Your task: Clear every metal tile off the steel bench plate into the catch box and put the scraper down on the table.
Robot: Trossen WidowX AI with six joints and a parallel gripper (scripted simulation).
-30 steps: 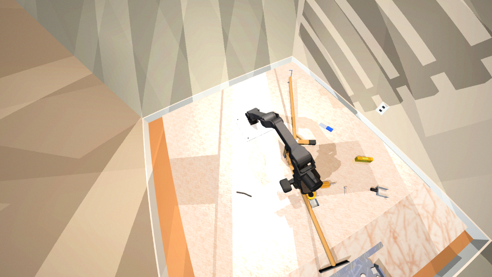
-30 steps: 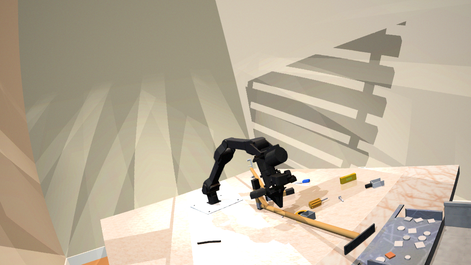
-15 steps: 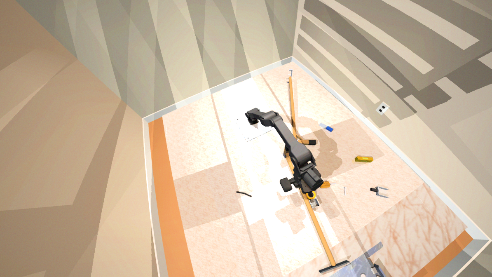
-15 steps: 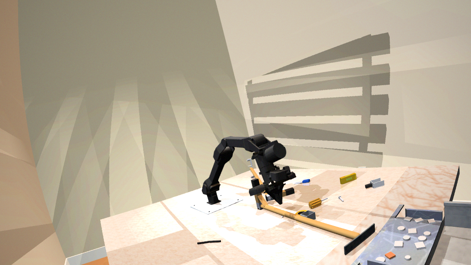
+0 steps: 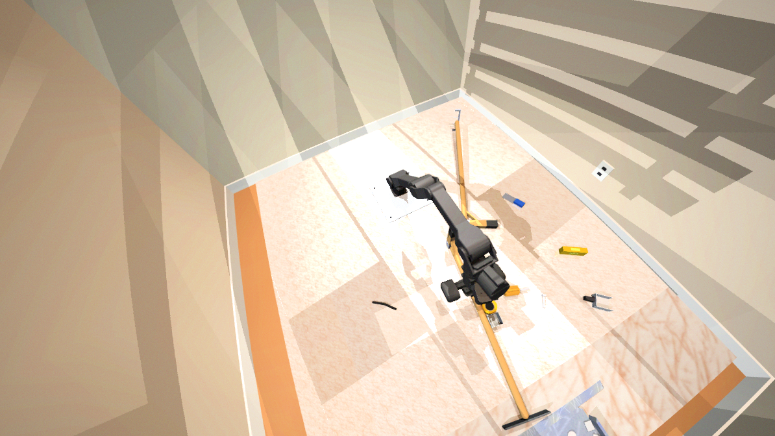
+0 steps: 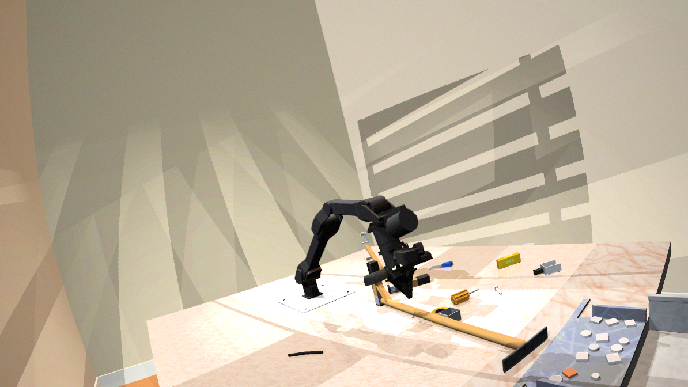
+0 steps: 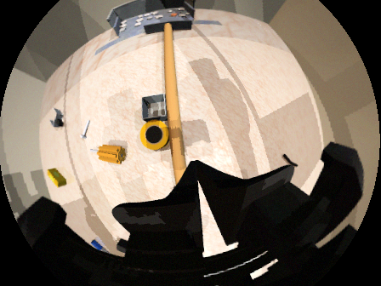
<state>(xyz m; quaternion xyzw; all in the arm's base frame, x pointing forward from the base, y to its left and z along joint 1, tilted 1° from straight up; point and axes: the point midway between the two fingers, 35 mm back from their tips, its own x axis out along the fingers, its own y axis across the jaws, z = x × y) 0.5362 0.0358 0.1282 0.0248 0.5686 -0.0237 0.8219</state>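
Note:
The long scraper has a wooden handle [image 5: 504, 357] [image 6: 457, 326] [image 7: 171, 77] and a wide black blade [image 5: 526, 419] [image 6: 524, 349] [image 7: 167, 27] near the close edge of the steel plate [image 5: 563, 419] [image 6: 565, 343]. Several pale tiles [image 6: 602, 337] and an orange tile [image 6: 570, 372] lie on the plate. The catch box [image 6: 669, 313] is beyond the plate. My gripper [image 6: 409, 295] [image 7: 194, 163] is shut with nothing between its fingertips. It hangs just above the handle's rear part, which runs under the fingertips in the wrist view. In the top view the arm hides the fingertips.
A yellow tape roll [image 5: 490, 307] [image 7: 154, 134] and small grey box [image 6: 450, 314] [image 7: 154, 107] sit beside the handle. An orange screwdriver [image 6: 460, 296] [image 7: 111, 153], a yellow level [image 5: 573, 250] and a black bent rod [image 5: 384, 304] lie around. Another wooden-handled tool [image 5: 461, 162] lies behind.

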